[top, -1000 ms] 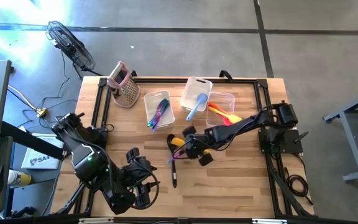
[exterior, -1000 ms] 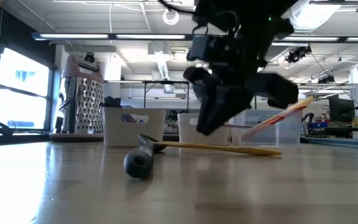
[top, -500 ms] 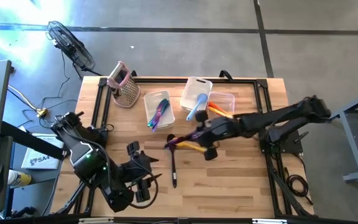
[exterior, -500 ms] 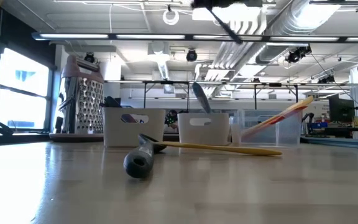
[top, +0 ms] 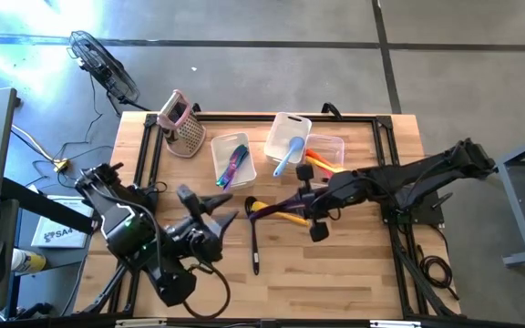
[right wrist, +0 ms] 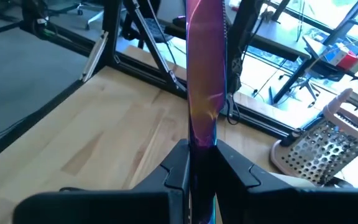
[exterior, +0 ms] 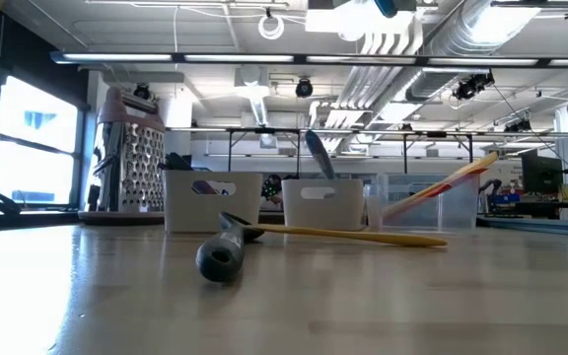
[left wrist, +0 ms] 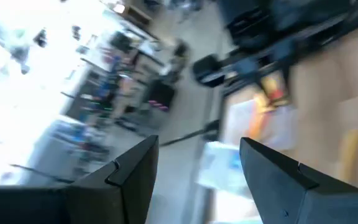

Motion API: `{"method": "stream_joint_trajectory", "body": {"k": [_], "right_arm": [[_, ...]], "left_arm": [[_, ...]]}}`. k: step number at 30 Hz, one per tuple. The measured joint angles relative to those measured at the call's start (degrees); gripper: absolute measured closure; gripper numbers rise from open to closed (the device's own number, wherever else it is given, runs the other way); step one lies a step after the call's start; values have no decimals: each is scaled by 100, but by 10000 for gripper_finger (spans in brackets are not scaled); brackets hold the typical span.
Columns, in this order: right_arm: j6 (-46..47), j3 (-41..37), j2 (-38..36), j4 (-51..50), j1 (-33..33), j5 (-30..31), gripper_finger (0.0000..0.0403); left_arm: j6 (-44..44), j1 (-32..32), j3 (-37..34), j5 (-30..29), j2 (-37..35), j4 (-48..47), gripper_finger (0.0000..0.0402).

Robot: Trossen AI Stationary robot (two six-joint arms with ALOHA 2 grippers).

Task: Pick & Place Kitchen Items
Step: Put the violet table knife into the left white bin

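- The light wooden table (top: 335, 264) sets the stage, with two white and one clear rectangular plastic tubs (top: 232, 159) lined along its far side and the pink-topped metal grater (top: 181, 122) at the far left.
- The right gripper (top: 310, 202) hangs above the table's middle, its fingers (right wrist: 179, 167) pinched on a slim purple utensil (right wrist: 204, 74); the handle sits squarely between them, and the blade sticks out leftward towards the left tub.
- The left gripper (top: 215, 208) hovers at the near left, fingers (left wrist: 126, 171) spread wide, holding nothing.
- A long yellow utensil (exterior: 348, 235) and a black-handled one (top: 254, 246) lie on the table, mid-board, right below the carried piece.
- The risk, I'd say: the grip is near one end, so the purple utensil could pivot or slip on a swing, and its long overhang could clip a tub wall on the way in.
- Both arms are near each other here, so crossing paths could mean a bump.
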Motion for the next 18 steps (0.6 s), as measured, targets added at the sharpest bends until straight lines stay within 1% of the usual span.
{"method": "stream_joint_trajectory", "body": {"k": [2,6,7,9,12,14,18], "right_arm": [[4,0,0,-3,35,1,367],[22,0,0,-4,36,0,367],[22,0,0,-4,29,2,367],[23,0,2,-7,12,-11,367],[68,0,2,-13,-36,-125,367],[135,-2,4,-37,-67,-172,367],[175,-2,4,-75,-93,-169,367]], "left_arm": [[553,27,0,-122,0,2,183],[2229,195,0,-67,5,327,183],[2562,205,0,17,5,486,183],[3093,288,2,412,5,833,183],[3329,359,4,983,55,1288,183],[3338,380,2,1127,59,1446,183],[3368,375,2,1135,77,1343,183]]}}
